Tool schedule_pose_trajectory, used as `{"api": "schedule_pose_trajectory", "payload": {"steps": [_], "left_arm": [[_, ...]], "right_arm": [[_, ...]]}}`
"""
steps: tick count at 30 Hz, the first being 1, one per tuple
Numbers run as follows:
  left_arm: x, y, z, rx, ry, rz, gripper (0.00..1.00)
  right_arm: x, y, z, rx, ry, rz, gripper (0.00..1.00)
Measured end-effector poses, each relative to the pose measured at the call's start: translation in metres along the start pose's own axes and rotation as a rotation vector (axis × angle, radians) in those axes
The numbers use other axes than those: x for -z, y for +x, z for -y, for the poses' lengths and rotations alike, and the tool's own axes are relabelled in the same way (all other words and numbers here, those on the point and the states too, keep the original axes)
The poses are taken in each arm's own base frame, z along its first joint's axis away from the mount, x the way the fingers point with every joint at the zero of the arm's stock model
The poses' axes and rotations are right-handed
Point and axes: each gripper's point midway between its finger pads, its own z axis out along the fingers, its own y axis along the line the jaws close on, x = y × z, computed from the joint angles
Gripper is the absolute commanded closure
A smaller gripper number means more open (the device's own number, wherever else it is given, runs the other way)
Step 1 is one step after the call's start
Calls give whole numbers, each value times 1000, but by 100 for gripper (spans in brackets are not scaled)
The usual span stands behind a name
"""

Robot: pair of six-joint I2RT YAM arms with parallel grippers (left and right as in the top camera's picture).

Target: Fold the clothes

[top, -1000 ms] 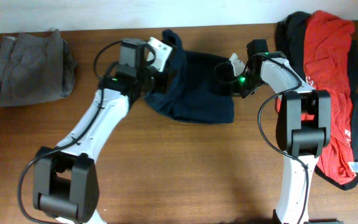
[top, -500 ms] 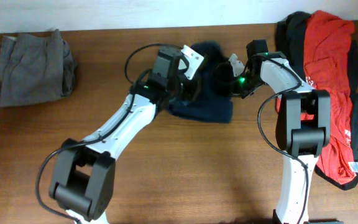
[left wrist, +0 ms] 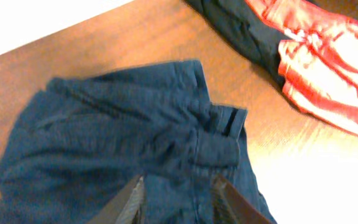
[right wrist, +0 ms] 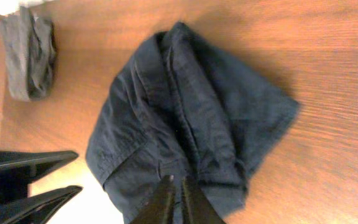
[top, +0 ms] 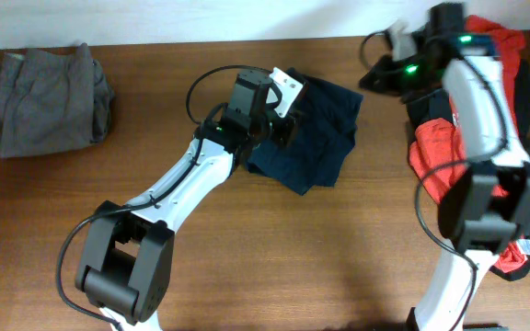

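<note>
The dark navy shorts (top: pixel 318 138) lie bunched in a rough folded heap at the middle back of the table. They also show in the left wrist view (left wrist: pixel 135 124) and the right wrist view (right wrist: pixel 185 112). My left gripper (top: pixel 282 124) hangs over their left part, its fingers (left wrist: pixel 180 199) open with navy fabric beneath them. My right gripper (top: pixel 382 75) is raised above the table right of the shorts, its fingers (right wrist: pixel 179 199) shut and empty.
A red T-shirt (top: pixel 486 55) lies on black garments (top: pixel 431 44) at the far right, running down the right edge; both show in the left wrist view (left wrist: pixel 328 68). Folded grey shorts (top: pixel 49 101) lie at the back left. The wooden table (top: pixel 293 239) is in front.
My right gripper has let go of the shorts' right edge and risen back toward the red pile. The shorts have spread a little to the right. My left arm has moved to the right.
</note>
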Motion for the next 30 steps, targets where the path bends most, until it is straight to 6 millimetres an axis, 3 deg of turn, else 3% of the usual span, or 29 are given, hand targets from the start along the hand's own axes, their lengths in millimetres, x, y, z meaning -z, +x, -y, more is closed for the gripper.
{"api": "schedule_pose_trajectory", "payload": {"steps": [2,4,7,12,16,19,25,30], "left_arm": [[1,-8,-2,-5,-7,28,57],[4,-14,-6,8,-13,32,56],[21,-33,-36,81,-60,40,56],[69,-47,-107,211,-183,17,56],[93,-34,-141,288,-248,-31,56],[96,-19,-141,309,-249,-86,56],[96,-14,-140,297,-245,-106,56],[96,-13,-139,299,-244,-112,56]], "right_arm": [[17,1,5,-27,11,6,68],[16,9,7,-42,11,-23,52],[10,22,2,-47,7,-76,37],[2,30,-1,-35,30,-111,35],[-17,45,6,-32,64,-158,35],[-38,62,12,-31,79,-200,35],[-85,83,20,-43,89,-206,35],[-109,97,20,-69,122,-211,35]]}}
